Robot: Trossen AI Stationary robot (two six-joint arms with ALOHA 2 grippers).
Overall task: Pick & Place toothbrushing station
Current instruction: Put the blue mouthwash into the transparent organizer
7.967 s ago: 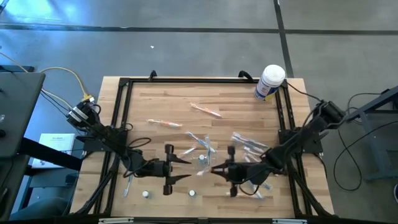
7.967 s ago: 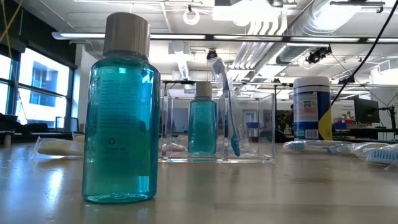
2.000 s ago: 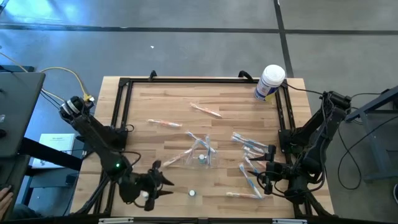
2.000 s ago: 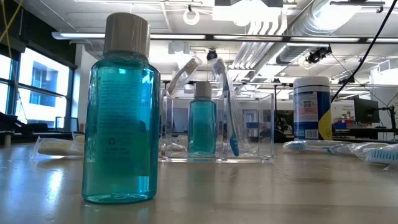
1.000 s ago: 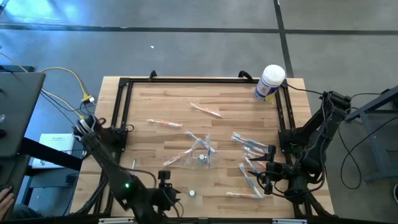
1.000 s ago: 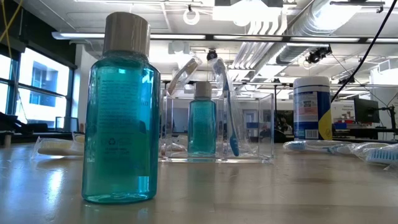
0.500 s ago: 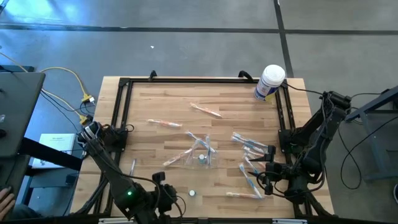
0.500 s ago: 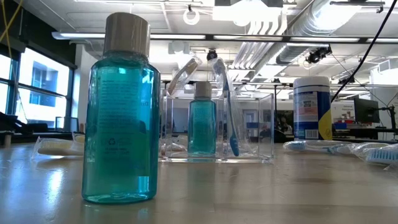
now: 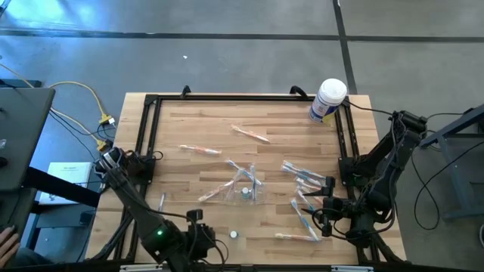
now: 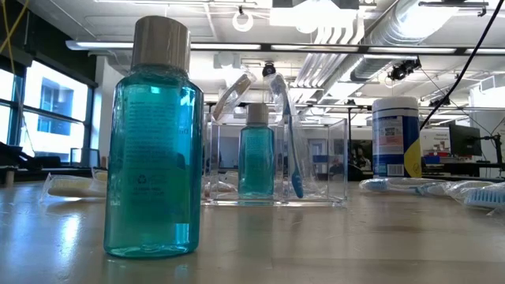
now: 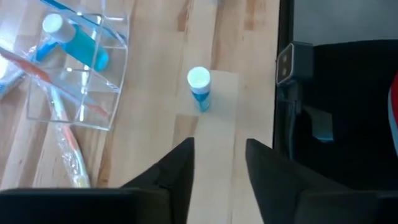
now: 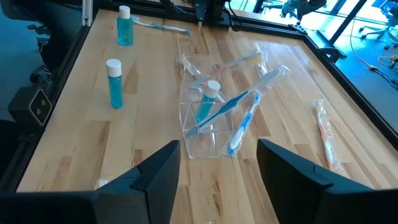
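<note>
Down at the near edge of the table (image 9: 189,121), the left gripper (image 11: 219,163) hangs with its two dark fingers apart and nothing between them, well short of the toothbrushing station (image 9: 243,185). Just ahead of those fingers stands a small blue bottle (image 11: 199,89) with a white cap, upright on the wood, between the gripper and the station. The station itself, a clear plastic holder (image 12: 214,118), sits near the table's middle; in it are a second blue bottle (image 10: 256,150) upright in one compartment and a blue toothbrush (image 12: 229,106) leaning across. The right gripper (image 12: 219,167) waits off to the station's right side, fingers spread and empty. Wrapped toothbrushes (image 9: 306,177) lie scattered on the boards between that gripper and the station. A white tub (image 9: 329,100) stands well apart from the station, at the far right corner.
</note>
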